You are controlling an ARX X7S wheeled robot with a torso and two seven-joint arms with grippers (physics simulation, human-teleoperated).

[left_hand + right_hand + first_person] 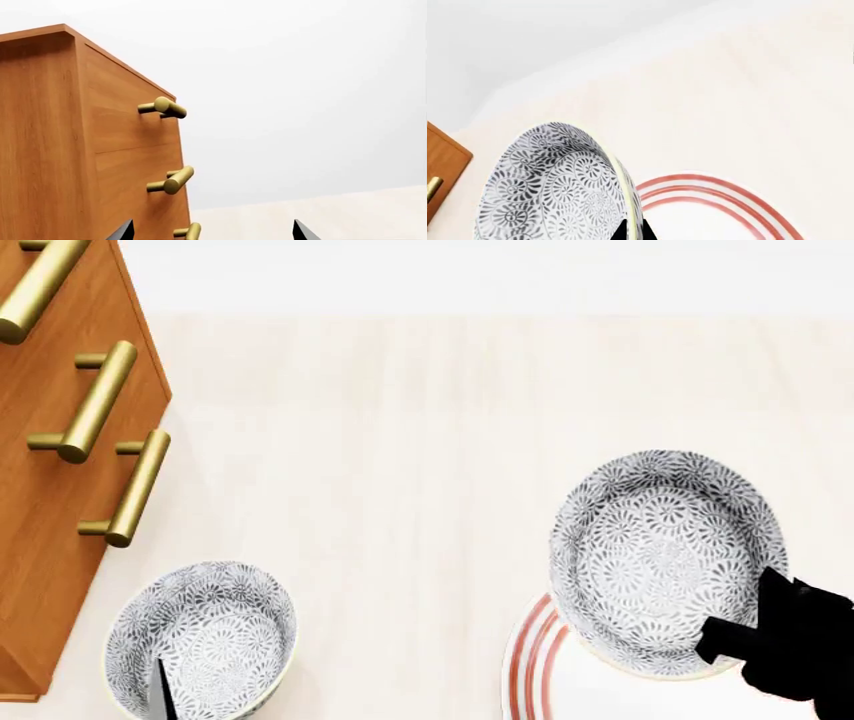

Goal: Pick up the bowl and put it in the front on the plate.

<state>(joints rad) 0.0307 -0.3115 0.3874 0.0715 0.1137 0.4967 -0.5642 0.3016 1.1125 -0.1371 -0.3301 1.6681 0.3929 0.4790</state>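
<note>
A grey-blue floral bowl [661, 555] hangs tilted above the far edge of the red-ringed white plate [530, 665]. My right gripper [727, 638] is shut on its near right rim. In the right wrist view the bowl [554, 185] stands on edge, its rim pinched between the two dark fingertips of the right gripper [634, 232], with the plate [727, 212] beneath. My left gripper [212, 235] is open and holds nothing; it faces a wooden drawer unit [67, 150]. One of its fingers [163, 692] shows over a second bowl [200, 640].
The wooden drawer unit [47, 470] with brass bar handles [94, 405] stands at the left of the pale tabletop [400, 460]. The second floral bowl rests just in front of the unit, at the near left. A white wall lies behind.
</note>
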